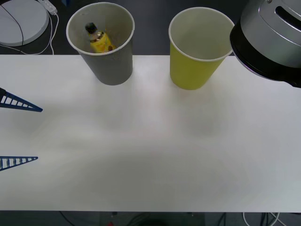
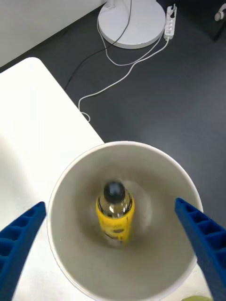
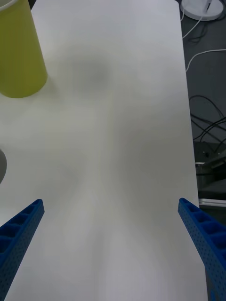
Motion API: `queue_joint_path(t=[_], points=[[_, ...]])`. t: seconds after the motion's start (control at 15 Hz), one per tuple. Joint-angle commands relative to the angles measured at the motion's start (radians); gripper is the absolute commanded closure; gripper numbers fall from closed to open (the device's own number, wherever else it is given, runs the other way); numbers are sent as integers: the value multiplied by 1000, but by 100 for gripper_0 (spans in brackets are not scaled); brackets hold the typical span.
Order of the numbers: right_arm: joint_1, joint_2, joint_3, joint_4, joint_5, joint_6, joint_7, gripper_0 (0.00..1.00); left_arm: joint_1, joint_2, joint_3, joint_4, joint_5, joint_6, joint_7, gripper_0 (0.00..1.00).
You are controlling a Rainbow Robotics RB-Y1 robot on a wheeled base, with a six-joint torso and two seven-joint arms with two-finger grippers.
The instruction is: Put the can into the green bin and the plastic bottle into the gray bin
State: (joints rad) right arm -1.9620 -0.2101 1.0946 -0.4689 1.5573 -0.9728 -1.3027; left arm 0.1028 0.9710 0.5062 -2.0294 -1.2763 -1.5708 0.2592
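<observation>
Here, the right gripper has its blue ribbed fingers spread wide, one at each lower corner of the right wrist view, holding nothing; between them sits the open mouth of the gray bin. The plastic bottle lies inside that bin, black cap toward the camera and yellow label below it, slightly blurred. In the front view the same bottle rests tilted against the inner wall of the gray bin, which stands at the upper left of the frame on the far edge of the white surface. The left gripper is at the left edge of the front view, high over the surface, its fingers also parted and empty. The green bin stands upright to the right of the gray bin, well apart from it, its pale inside showing nothing. The right arm's silver and black housing fills the upper right corner. Beyond the surface, on the dark floor at upper left, are a white round base and a white cable.
</observation>
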Motion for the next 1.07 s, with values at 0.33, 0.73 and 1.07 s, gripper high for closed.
queue_joint_path(t=[0.33, 0.73, 1.07], points=[[2, 0, -1, 0, -3, 5, 5, 0, 0, 0, 0, 0, 0, 0, 0, 0], [34, -63, -2, -54, -109, 12, 123, 0, 0, 0, 0, 0, 0, 0, 0, 0], [91, -181, -4, -205, -181, 12, 168, 0, 0, 0, 0, 0, 0, 0, 0, 0]])
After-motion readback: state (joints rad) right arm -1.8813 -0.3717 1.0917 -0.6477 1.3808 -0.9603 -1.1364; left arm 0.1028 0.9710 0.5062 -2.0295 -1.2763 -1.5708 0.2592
